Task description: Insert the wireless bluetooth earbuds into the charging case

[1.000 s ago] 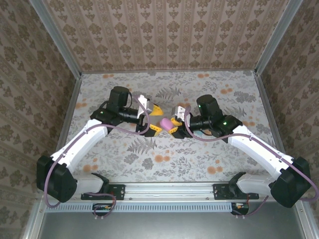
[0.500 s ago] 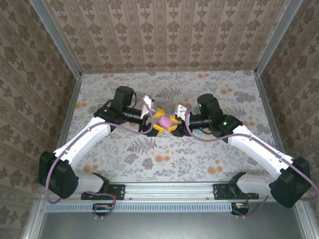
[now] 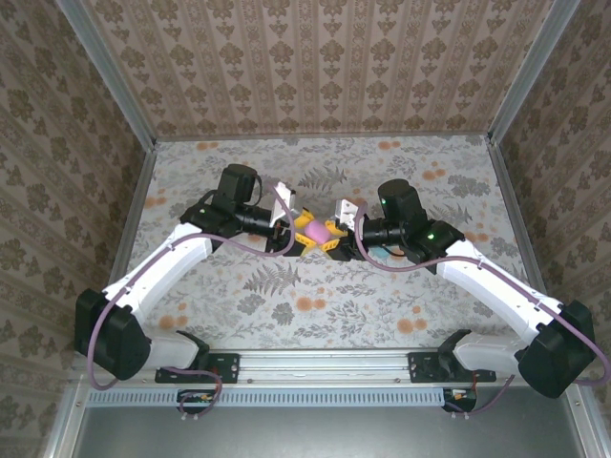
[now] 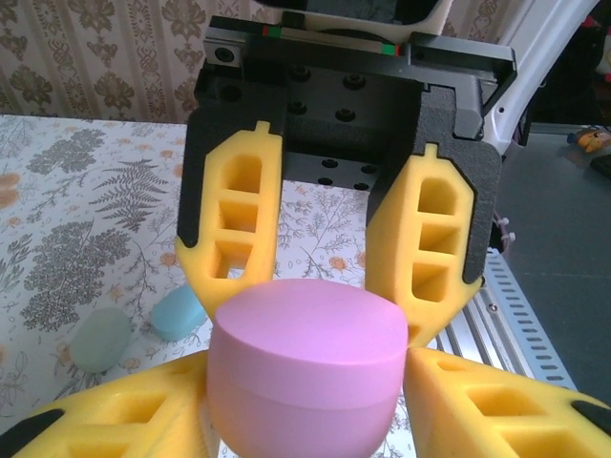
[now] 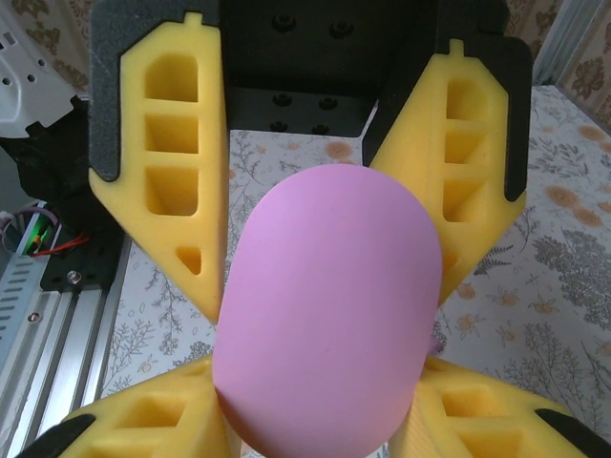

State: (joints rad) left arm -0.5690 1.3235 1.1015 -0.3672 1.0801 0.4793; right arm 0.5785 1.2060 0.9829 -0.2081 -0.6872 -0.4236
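Left jaws now snug on pink case (image 4: 304, 367); mint case (image 4: 99, 339), blue case (image 4: 178, 313) beyond

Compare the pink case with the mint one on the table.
The pink case is pink, the mint case pale green. The pink case is gripped between the left gripper and right gripper, above the table; the mint case lies loose on the table near a blue case. Both are smooth and rounded.

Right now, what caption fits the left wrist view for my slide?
Shared grip: left gripper and right gripper, both yellow-fingered, hold one egg-shaped pink plastic case above the floral tabletop.
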